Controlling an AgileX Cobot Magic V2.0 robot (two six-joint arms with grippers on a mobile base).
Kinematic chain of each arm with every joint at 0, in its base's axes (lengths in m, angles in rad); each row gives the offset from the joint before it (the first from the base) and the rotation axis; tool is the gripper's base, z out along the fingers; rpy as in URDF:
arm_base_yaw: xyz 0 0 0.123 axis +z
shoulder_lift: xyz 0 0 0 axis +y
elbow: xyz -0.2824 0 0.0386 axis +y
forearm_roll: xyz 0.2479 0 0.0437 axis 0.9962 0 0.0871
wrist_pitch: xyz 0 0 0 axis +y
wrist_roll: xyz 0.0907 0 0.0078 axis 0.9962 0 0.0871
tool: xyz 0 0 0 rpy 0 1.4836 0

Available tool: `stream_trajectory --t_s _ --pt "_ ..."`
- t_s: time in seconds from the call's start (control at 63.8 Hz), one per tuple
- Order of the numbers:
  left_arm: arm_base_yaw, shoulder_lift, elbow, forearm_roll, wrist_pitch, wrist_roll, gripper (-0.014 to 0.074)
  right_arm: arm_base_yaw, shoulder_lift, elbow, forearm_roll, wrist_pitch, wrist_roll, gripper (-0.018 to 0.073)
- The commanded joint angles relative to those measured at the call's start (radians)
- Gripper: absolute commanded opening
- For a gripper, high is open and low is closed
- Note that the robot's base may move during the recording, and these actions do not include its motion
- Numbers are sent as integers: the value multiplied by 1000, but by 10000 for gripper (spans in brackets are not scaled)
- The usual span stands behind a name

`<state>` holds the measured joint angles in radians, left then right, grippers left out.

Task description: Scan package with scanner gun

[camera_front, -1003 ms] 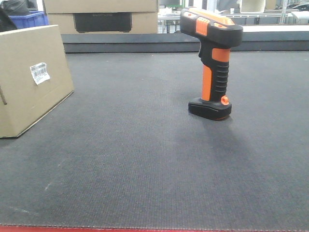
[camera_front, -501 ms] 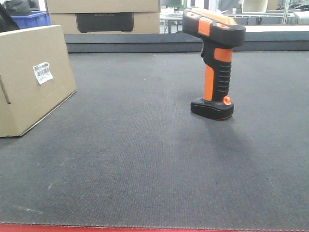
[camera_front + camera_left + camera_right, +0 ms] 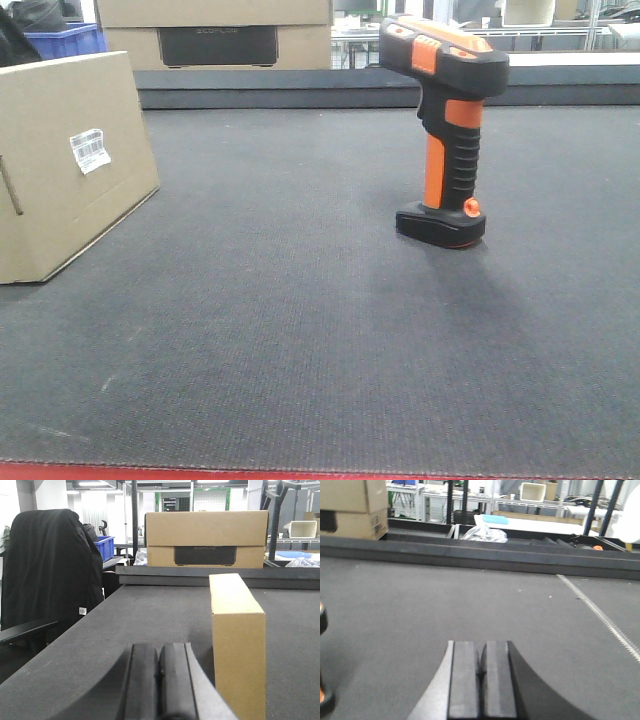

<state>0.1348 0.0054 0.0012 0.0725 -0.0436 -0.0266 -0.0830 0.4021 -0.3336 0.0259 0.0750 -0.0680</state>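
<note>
Nothing is grasped yet — both the left gripper [image 3: 159, 682] and right gripper [image 3: 481, 680] sit pressed together, empty — so the right must spread and reach left for the upright scanner gun [image 3: 446, 130], then aim at the package [image 3: 70, 160].

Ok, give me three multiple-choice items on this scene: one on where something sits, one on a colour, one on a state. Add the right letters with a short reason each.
1. Where is the package relative to the scanner gun in the front view?
A. Left of it, well apart
B. Leaning against it
C. Stacked on top of it

2. What colour is the stripe down the scanner's handle?
A. Blue
B. Orange
C. White

3. How do the left tool and right tool stand?
A. Both wide open
B. Both shut, holding nothing
C. Left clamped on the package

Answers:
1 A: bare dark mat lies between them.
2 B: the stripe matches the orange top patches.
3 B: in each wrist view the pads meet with nothing between.
</note>
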Motion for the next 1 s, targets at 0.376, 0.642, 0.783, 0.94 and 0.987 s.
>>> stream_trajectory --t_s 0.376,0.642,0.783,0.94,0.987 --pt "-5 -5 -1 -6 -22 -8 -111 6 -402 334 45 -27 -1 -162" --pt "-5 -5 -1 -6 -21 -8 -111 15 -402 334 41 -38 -1 -162" --pt "-5 -5 -1 -6 -21 -8 -111 15 -402 334 40 -38 -1 -162" --pt "-5 -5 -1 -6 -21 -8 -111 15 -402 334 40 -45 -1 -162" --pt "-5 -5 -1 -6 -21 -8 -111 15 -402 334 40 -45 -1 -162"
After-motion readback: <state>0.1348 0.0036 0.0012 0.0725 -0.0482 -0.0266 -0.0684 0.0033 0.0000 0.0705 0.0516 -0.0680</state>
